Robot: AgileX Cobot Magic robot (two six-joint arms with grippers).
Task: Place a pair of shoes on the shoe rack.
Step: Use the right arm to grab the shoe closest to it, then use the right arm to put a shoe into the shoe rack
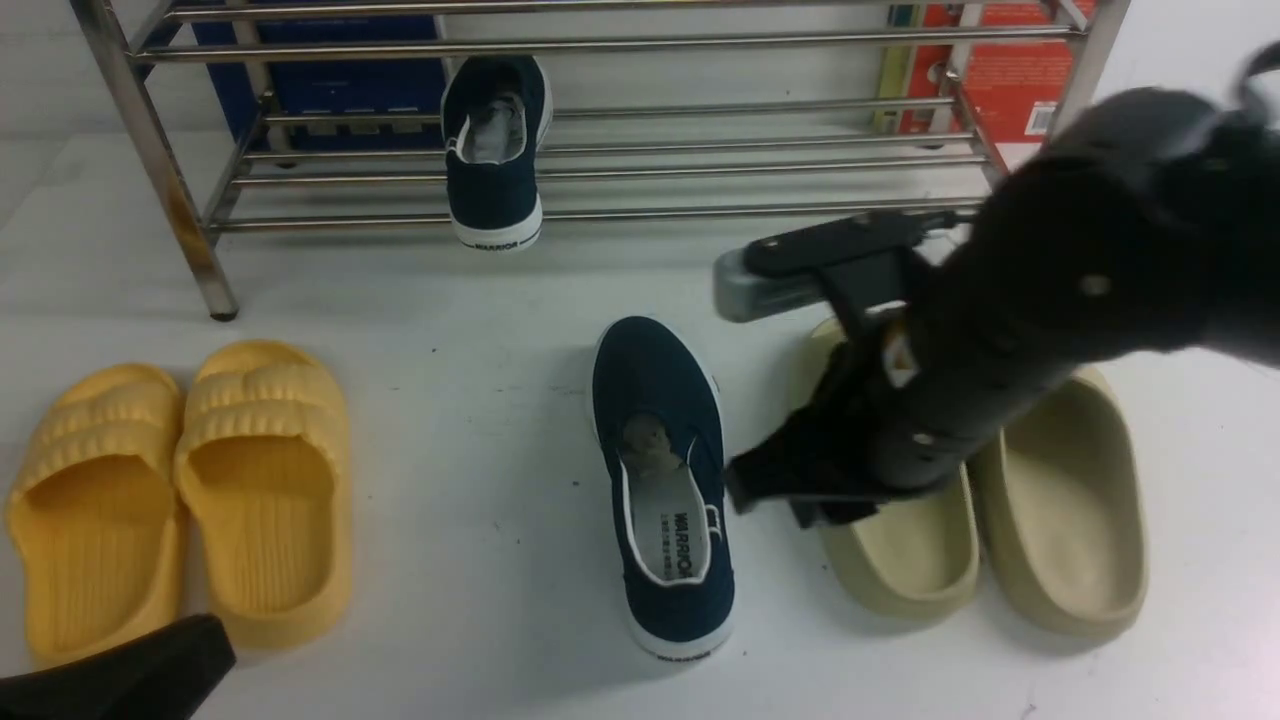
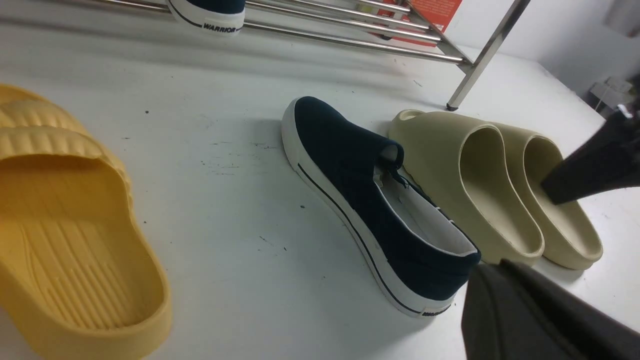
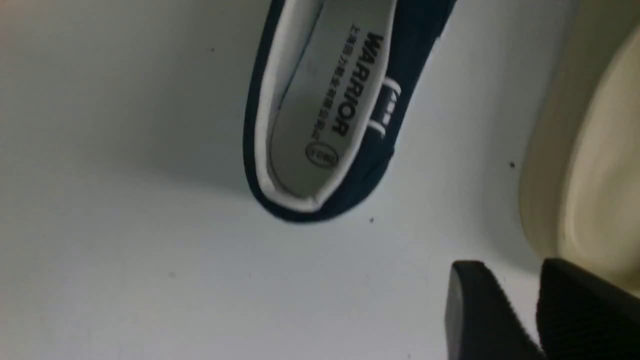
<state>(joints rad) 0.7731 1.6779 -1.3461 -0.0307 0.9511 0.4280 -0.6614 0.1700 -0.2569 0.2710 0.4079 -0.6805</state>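
Note:
One navy slip-on shoe (image 1: 494, 150) rests on the lower bars of the steel shoe rack (image 1: 600, 45), heel toward me. The other navy shoe (image 1: 661, 480) lies on the white table, toe toward the rack; it also shows in the left wrist view (image 2: 370, 200) and the right wrist view (image 3: 325, 110). My right gripper (image 1: 775, 495) hangs just right of this shoe's heel, above a beige slide. In the right wrist view it (image 3: 512, 270) is open and empty. My left gripper (image 1: 130, 670) sits low at the front left, and in the left wrist view it (image 2: 505, 285) looks shut and empty.
Two yellow slides (image 1: 180, 490) lie at the front left. Two beige slides (image 1: 1000, 500) lie right of the floor shoe, partly under my right arm. A blue box (image 1: 330, 85) and a red box (image 1: 1010, 70) stand behind the rack.

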